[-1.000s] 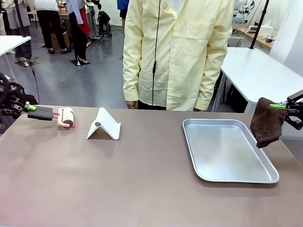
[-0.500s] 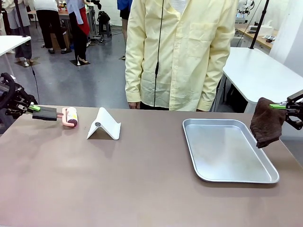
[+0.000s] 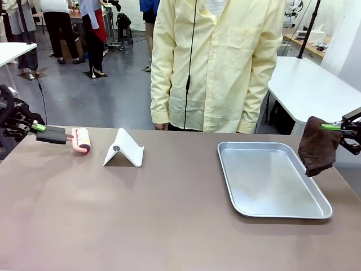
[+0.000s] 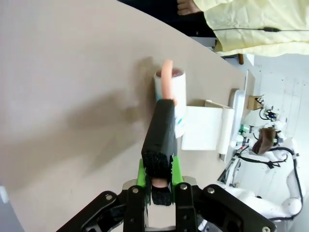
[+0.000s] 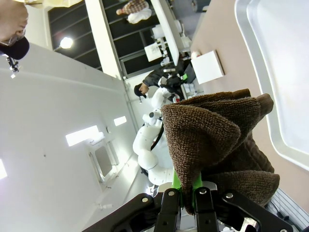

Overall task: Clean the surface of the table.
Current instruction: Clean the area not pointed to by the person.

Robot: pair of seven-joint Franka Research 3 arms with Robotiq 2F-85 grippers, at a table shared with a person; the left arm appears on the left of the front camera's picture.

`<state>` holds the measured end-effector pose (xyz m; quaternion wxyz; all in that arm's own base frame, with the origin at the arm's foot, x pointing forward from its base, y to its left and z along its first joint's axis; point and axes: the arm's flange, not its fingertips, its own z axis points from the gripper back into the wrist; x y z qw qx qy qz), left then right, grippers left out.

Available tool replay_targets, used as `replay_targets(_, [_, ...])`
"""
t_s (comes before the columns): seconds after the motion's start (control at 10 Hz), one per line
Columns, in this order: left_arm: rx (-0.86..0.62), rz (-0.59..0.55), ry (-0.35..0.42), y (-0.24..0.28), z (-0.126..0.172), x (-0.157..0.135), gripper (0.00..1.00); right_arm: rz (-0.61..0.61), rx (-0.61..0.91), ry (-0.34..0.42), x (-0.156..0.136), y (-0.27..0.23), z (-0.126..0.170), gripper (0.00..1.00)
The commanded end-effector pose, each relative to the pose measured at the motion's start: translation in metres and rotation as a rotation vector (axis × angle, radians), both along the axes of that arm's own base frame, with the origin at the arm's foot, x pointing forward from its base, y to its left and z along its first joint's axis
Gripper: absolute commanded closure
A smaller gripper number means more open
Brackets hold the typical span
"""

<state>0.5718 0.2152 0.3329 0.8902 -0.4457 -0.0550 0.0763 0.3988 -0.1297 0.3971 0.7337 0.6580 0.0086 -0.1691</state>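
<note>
Taupe table (image 3: 169,226) spreads between both arms. The left gripper (image 3: 37,127) pinches the lint roller (image 3: 83,139) by its black handle, axis pointing inward along the far-left edge, nearest the open surface; the right gripper (image 3: 334,127) clamps a brown cloth (image 3: 317,148) hanging beyond the tray (image 3: 271,180).

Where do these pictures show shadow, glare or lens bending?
Front view: even light, a dull shine on the tray, a faint shadow under the stand. Left wrist view: the lint roller throws a soft shadow on the table, whose edge curves. Right wrist view: a lamp glares; the cloth is sharp.
</note>
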Motion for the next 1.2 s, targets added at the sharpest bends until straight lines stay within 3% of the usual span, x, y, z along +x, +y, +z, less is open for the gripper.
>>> replay_targets(0.0, [-0.125, -0.004, -0.155, -0.001, 0.045, -0.064, 0.78, 0.000, 0.020, -0.013, 0.000, -0.001, 0.004, 0.92])
replay_targets(0.2, [-0.257, -0.065, -0.275, 0.014, 0.084, -0.123, 0.78, 0.000, 0.020, -0.013, 0.000, -0.001, 0.004, 0.92])
replay_targets(0.5, [-0.341, -0.052, -0.284, 0.031, 0.091, -0.186, 0.78, 0.000, 0.020, -0.013, 0.000, -0.001, 0.004, 0.92])
replay_targets(0.8, [-0.466, 0.016, -0.194, 0.050, 0.088, -0.260, 0.78, 0.000, 0.020, -0.013, 0.000, -0.001, 0.004, 0.92])
replay_targets(1.1, [-0.479, 0.039, -0.184, 0.050, 0.076, -0.279, 0.78, 0.000, 0.020, -0.013, 0.000, -0.001, 0.004, 0.92])
